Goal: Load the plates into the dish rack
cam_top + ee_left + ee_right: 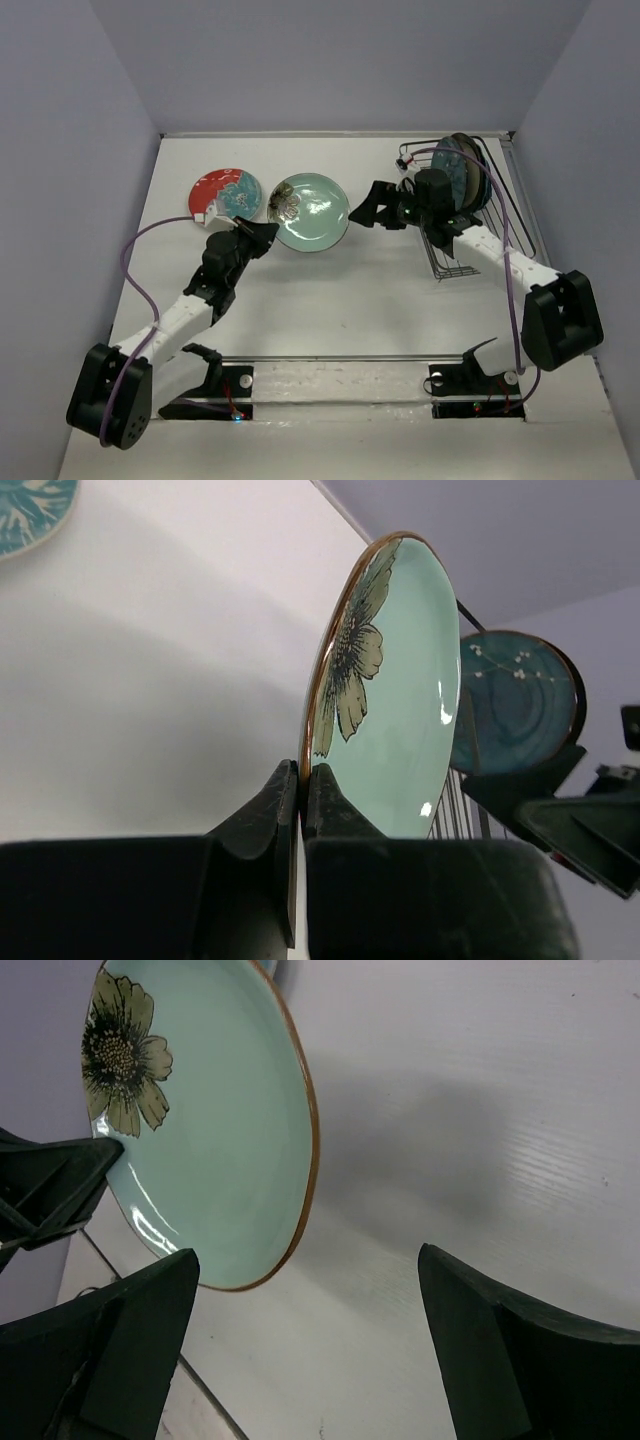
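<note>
My left gripper (268, 232) is shut on the near-left rim of the pale mint plate (312, 211) with a brown flower and holds it above the table centre. In the left wrist view the plate (400, 710) stands edge-on between my fingers (285, 800). My right gripper (368, 207) is open and empty just right of that plate; its wrist view shows the plate (210, 1130) left of the gap. The red-and-blue floral plate (226, 193) lies flat at the far left. The dish rack (470, 215) at the far right holds upright plates, a dark teal one (515, 700) among them.
Grey walls enclose the table on the left, back and right. A cable loops over the rack's far end (410, 155). A raised strip (330, 375) runs along the near edge between the arm bases.
</note>
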### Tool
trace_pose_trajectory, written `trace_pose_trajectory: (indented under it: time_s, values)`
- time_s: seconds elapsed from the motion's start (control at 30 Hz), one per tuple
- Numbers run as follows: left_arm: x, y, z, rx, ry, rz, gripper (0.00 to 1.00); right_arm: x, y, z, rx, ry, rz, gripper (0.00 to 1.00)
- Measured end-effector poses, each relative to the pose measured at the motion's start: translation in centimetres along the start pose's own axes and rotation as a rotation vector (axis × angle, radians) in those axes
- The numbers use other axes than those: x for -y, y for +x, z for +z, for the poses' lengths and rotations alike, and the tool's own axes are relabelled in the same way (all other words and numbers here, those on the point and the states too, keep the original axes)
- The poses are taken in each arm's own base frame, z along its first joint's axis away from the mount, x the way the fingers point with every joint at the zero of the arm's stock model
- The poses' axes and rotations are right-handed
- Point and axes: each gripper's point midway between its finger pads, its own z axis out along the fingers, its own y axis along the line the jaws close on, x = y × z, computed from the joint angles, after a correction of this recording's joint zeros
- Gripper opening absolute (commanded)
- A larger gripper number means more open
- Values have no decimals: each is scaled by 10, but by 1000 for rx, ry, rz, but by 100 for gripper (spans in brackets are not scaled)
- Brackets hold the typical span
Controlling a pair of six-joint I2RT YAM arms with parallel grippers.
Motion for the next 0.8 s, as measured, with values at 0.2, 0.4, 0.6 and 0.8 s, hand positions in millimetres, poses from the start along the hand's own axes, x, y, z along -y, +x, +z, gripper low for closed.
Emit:
trace_pose_trajectory:
  time_s: [0.2,0.4,0.6,0.8]
  values:
    - [13,12,-21,-80,74,10,6,-5,7,11,-32,-51,28,94]
    - [26,20,-31,-140,142,18,6,-19,11,17,-53,-135,60,60]
    - [31,25,-39,-181,169,23,29,-33,7,14,-33,-228,94,7]
    - [55,12,-48,-170,222,68,79,-45,-1,-2,23,-252,105,7]
